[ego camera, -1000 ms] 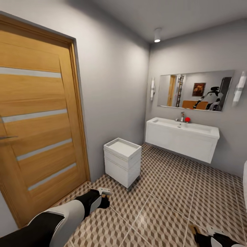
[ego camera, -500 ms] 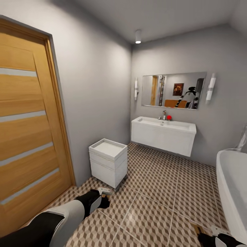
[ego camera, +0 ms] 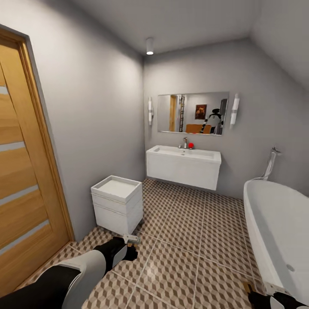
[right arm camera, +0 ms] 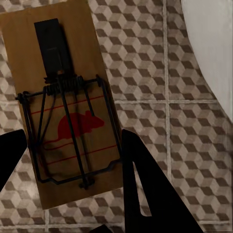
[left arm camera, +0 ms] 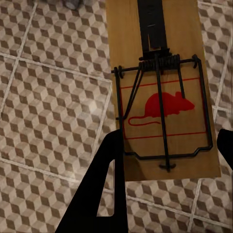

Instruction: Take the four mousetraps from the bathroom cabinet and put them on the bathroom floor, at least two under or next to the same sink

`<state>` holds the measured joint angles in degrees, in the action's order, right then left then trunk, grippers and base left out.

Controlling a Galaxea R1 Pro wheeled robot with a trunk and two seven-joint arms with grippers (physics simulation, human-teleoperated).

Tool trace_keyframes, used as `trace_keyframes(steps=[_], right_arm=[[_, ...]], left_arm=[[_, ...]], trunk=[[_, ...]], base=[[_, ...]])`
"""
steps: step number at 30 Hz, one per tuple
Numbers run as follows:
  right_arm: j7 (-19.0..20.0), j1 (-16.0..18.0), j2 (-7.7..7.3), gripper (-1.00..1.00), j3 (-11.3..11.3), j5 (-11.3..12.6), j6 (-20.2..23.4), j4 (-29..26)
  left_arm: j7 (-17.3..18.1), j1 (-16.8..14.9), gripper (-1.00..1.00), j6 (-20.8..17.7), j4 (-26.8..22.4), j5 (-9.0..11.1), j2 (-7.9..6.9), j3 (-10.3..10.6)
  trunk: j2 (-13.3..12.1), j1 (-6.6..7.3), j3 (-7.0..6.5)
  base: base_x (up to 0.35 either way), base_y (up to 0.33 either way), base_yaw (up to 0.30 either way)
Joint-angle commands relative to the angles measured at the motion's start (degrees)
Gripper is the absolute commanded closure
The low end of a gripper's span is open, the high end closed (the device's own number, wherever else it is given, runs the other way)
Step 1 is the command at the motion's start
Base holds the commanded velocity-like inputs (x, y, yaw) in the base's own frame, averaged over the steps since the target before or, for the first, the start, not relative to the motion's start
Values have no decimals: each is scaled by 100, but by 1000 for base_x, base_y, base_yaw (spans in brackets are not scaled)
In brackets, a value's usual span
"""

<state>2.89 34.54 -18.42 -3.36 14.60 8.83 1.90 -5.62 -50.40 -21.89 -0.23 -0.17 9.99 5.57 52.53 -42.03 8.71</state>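
The head view looks down a tiled bathroom toward the bathroom sink (ego camera: 183, 163), a white basin on a wall-hung vanity at the far wall, with a chrome tap and a small red object (ego camera: 191, 145) on its rim. Above it hangs a mirror (ego camera: 192, 113); its reflections are too small to read with confidence. A wooden door (ego camera: 21, 189) is cut off at the picture's left edge, and a white bathtub (ego camera: 279, 231) is cut off at the right. A low white drawer unit (ego camera: 117, 204) stands against the left wall, well short of the sink.

The left gripper (ego camera: 131, 242) reaches out low over the bathroom floor (ego camera: 189, 257), with only a pale sliver of its load visible past the black wrist. From the left wrist view the load is plain: a mousetrap (left arm camera: 162, 92), a wooden board with a red mouse print and dark wire spring, sits between the two black fingers (left arm camera: 104, 189), which are clamped on its edges; one finger is largely cut off at the frame's edge.

The right gripper (ego camera: 257, 292) is mostly cropped by the bottom corner of the head view. The right wrist view shows a second mousetrap (right arm camera: 63, 107) gripped the same way between its fingers (right arm camera: 141, 179), held above the cube-patterned tiles with the tub's white curve near it.
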Motion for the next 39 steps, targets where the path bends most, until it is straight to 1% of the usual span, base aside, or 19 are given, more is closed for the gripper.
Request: trace_keyframes(steps=[1,9,15,18,20,23,26,39], right_arm=[[18,9,2,100,-31,17,5,12],[11,9,6,100,-31,16,5,12],[-46,9,90,100,-25,1,-21,9],[-49,9,110,100,-23,-13,-41,6],[-51,9,150,100,-19,-27,-53,5],[-52,9,224,100,-9,-45,-66,-1],[-52,9,256,100,6,-53,-71,-2],[-29,9,269,100,20,-113,-69,-5]], left_arm=[[-9,-5,100,-25,-3,-1,1,41],[-9,-6,100,-29,-3,-1,1,41],[-31,-5,100,-26,-3,-1,1,41],[-44,-5,100,-24,-3,-1,1,41],[-48,-6,100,-21,-3,-1,1,41],[-42,-7,100,-18,-3,-1,1,41],[-38,-5,100,-19,-3,-1,1,39],[-19,-5,100,-11,-5,-1,1,36]], trunk=[[7,-1,9],[7,-1,9],[7,-1,9],[7,-1,9],[7,-1,9],[7,-1,9],[7,-1,9],[7,-1,9]], base=[[0,0,-297],[0,0,-297],[0,0,-239],[9,0,-69],[112,0,-28],[230,0,-12],[286,0,-5],[294,0,-1]])
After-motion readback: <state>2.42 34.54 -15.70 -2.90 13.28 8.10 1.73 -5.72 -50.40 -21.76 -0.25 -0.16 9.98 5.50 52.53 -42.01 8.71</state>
